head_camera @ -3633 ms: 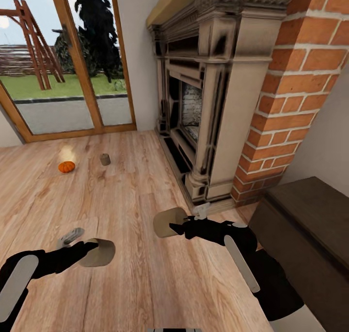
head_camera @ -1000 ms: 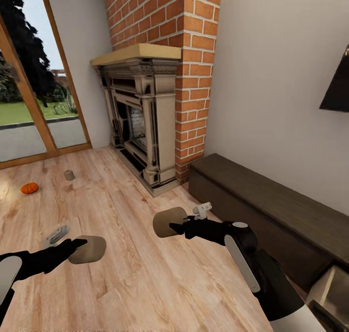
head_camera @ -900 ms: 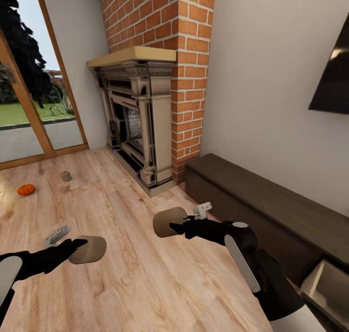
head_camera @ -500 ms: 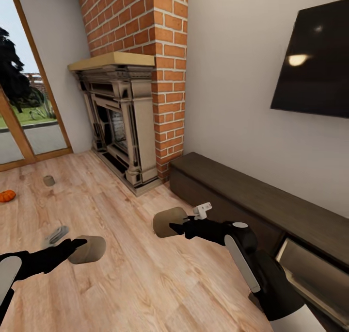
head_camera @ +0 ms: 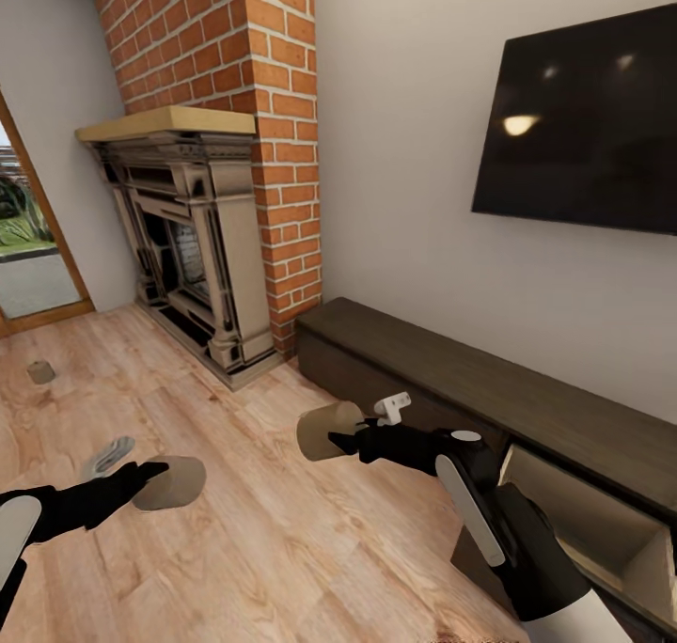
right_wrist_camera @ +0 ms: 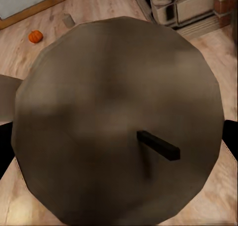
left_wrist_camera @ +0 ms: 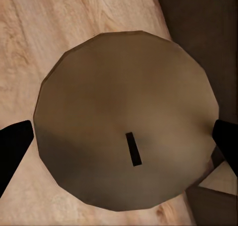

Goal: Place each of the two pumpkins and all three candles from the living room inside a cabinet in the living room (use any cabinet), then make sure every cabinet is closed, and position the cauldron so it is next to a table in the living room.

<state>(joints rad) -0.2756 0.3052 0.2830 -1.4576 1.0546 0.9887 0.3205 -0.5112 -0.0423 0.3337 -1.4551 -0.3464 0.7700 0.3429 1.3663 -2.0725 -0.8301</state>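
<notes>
My left gripper (head_camera: 153, 479) is shut on a squat taupe candle (head_camera: 175, 482), held low over the wood floor; in the left wrist view that candle's round end (left_wrist_camera: 124, 117) sits between the black fingertips (left_wrist_camera: 12, 149). My right gripper (head_camera: 344, 439) is shut on a second candle (head_camera: 322, 431), whose wicked end (right_wrist_camera: 114, 117) faces the right wrist camera. A third candle (head_camera: 39, 372) stands on the floor at far left. One orange pumpkin (right_wrist_camera: 35, 36) lies on the floor near the window. The long dark cabinet (head_camera: 442, 366) runs along the right wall, with one drawer (head_camera: 588, 511) pulled open and pale inside.
A stone-coloured fireplace (head_camera: 188, 239) with a brick chimney (head_camera: 254, 51) stands at the back left. A black TV (head_camera: 583, 126) hangs on the wall above the cabinet. Wood floor (head_camera: 282, 549) stretches between me and the cabinet.
The head view has swung to the right: window and pumpkin slid out on the left, the TV and the cabinet's open drawer came in. Both arms still hold their candles as before.
</notes>
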